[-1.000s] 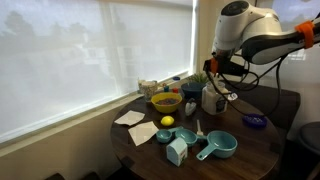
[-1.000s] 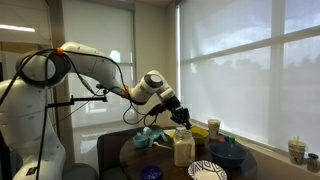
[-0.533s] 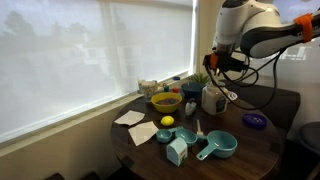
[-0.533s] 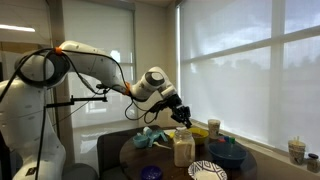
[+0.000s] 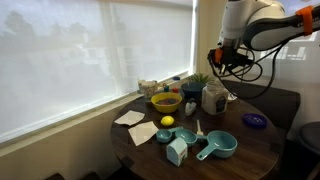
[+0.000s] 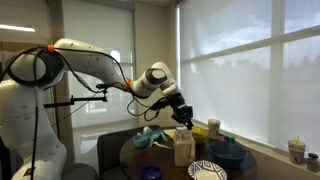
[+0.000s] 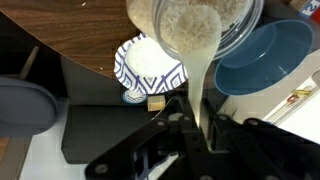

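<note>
My gripper [image 5: 223, 64] hangs above a glass jar [image 5: 212, 98] of pale grains near the back of the round wooden table [image 5: 255, 150]. It also shows over the jar [image 6: 183, 148] as the gripper [image 6: 186, 116]. In the wrist view the gripper [image 7: 196, 128] is shut on a thin white utensil handle [image 7: 204, 90]. The handle runs up to the jar [image 7: 195, 25] of white grains. The utensil's end is a spoon bowl full of pale grains.
A blue bowl [image 7: 262, 55] and a blue-and-white patterned bowl [image 7: 150, 65] stand beside the jar. On the table are a yellow bowl [image 5: 166, 101], a lemon [image 5: 167, 121], teal measuring cups [image 5: 218, 147], a teal carton [image 5: 177, 150], a purple dish [image 5: 254, 120] and napkins [image 5: 130, 118].
My gripper has stayed at about the same height over the jar, with the white utensil still in it.
</note>
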